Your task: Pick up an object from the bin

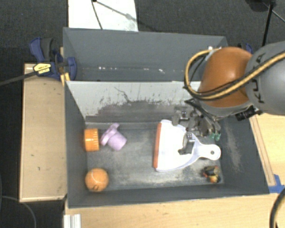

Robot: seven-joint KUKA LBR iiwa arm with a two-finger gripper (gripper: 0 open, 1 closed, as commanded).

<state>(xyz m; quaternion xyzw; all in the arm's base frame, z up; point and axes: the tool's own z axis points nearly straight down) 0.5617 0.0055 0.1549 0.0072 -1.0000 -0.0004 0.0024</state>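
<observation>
The white flat scoop (pixel 168 148), with an orange strip along its left edge and a short handle pointing right, is taken as the landmark. It lies on the floor of the grey bin (pixel 133 99), right of the middle.

Well to the left of the scoop, near the bin's left wall, an orange ribbed cap (pixel 91 140) is seen. An orange ball (pixel 96 179) is found below that cap, in the near left corner, well apart from the scoop. Just beside the cap, on the side toward the scoop, a lavender plastic piece (pixel 114 137) is lying; bare floor is left between it and the scoop's orange edge.

The gripper (pixel 186 144) is lowered over the right half of the scoop, close to where the handle begins. Whether it is spread wide or closed narrow cannot be made out, and no hold on the scoop can be confirmed.

To the lower right of the scoop, just below its handle, a small dark and yellow thing (pixel 211 175) is lying. Above and to the right of the scoop, the arm's orange cover (pixel 225 77) is seen, ringed by a yellow and black cable (pixel 199 61).
</observation>
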